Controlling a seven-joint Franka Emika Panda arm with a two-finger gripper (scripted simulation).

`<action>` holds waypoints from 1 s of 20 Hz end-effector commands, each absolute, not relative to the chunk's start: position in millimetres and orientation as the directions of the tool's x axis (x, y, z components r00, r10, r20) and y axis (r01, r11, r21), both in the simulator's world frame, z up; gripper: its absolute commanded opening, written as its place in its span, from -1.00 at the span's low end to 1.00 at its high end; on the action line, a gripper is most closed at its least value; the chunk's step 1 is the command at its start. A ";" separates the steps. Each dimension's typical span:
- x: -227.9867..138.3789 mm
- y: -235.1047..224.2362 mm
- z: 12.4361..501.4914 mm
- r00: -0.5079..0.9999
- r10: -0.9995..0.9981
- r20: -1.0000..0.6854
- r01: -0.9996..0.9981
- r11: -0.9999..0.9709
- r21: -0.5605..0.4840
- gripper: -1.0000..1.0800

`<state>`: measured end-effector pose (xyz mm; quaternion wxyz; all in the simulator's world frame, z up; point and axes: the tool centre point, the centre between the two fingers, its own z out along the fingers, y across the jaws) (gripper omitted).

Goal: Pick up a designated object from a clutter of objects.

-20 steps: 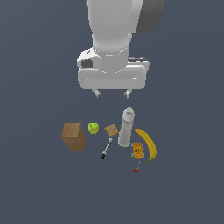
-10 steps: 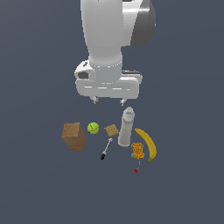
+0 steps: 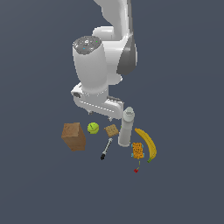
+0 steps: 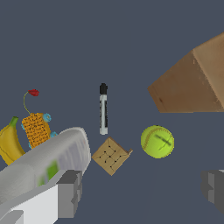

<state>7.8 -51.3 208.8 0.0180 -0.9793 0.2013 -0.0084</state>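
The yellow-green tennis ball lies on the dark floor between the brown box and the tan cracker. My gripper hangs open and empty just above the ball and cracker. In the wrist view the ball lies between my two grey fingertips, closer to the other one at the frame's edge. The gripper's midpoint is near the ball. The box and cracker flank the ball.
A pale grey bottle stands right by the gripper on the exterior view's right. Beyond it are a banana, an orange packet and a tiny red item. A black-tipped marker lies in front of the cracker.
The arm has come down and shifted toward the exterior view's left, bringing the open gripper close above the ball. The objects have not moved.
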 end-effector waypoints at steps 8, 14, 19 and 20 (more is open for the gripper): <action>-17.1 -92.2 123.6 0.778 -0.628 -0.002 -0.628 -0.778 -0.015 0.92; -29.2 -105.2 98.0 0.720 -0.694 -0.001 -0.694 -0.720 -0.003 0.92; -32.6 -108.6 91.5 0.704 -0.710 0.000 -0.710 -0.704 0.000 0.92; -32.2 -108.0 92.7 0.708 -0.706 -0.001 -0.706 -0.708 0.000 0.92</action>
